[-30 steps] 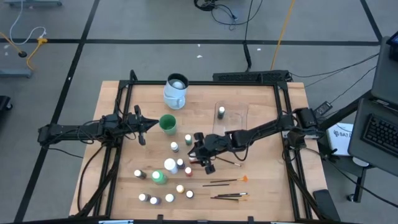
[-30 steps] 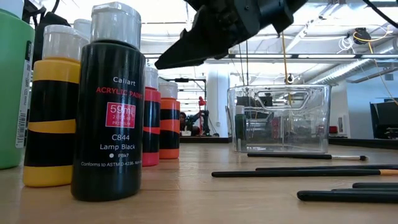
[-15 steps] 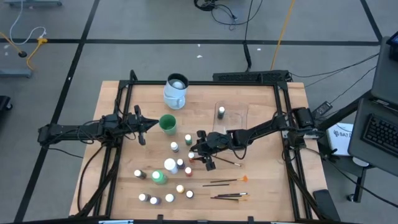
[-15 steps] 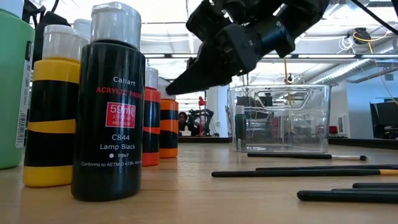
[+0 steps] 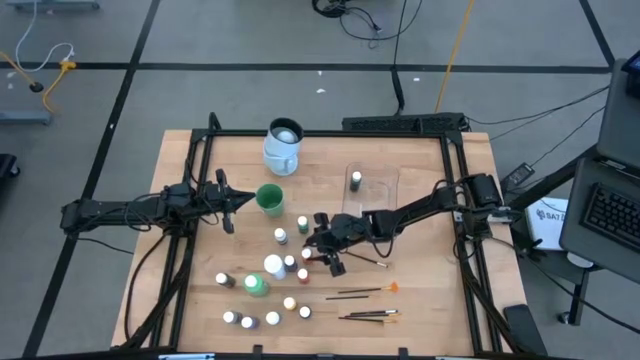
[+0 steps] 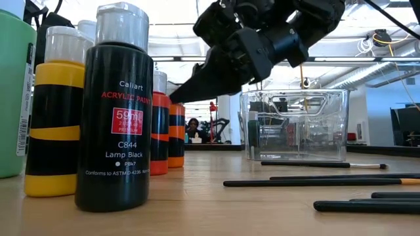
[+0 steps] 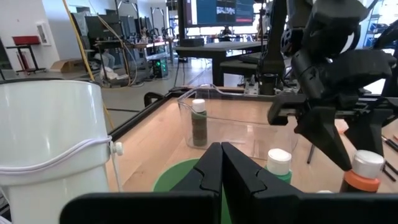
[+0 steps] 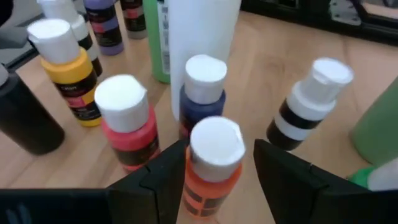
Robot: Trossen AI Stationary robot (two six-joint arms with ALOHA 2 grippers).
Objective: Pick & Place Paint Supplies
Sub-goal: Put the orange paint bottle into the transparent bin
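Note:
Small white-capped paint bottles stand upright in a cluster on the table (image 5: pixel 280 290). My right gripper (image 5: pixel 316 252) is open and low over the cluster's far right part. In the right wrist view its fingers (image 8: pixel 163 171) stand on either side of an orange bottle (image 8: pixel 213 163). I cannot tell whether they touch it. The low view shows a fingertip (image 6: pixel 177 98) level with that bottle's cap (image 6: pixel 176 98). A larger green bottle (image 5: pixel 257 285) stands farther left. Thin dark brushes (image 5: pixel 366 293) lie flat to the right. My left gripper (image 5: pixel 232 206) waits shut beside a green cup (image 5: pixel 269 200).
A clear tub (image 5: pixel 372 182) with one bottle (image 5: pixel 356 180) inside sits on the far right. The white mug (image 5: pixel 283 146) stands at the far edge. Red (image 8: pixel 127 127), blue (image 8: pixel 202 90) and black-and-white (image 8: pixel 309 106) bottles crowd close around the orange one.
My right gripper has come down until its fingers straddle the orange bottle. The left arm has kept still.

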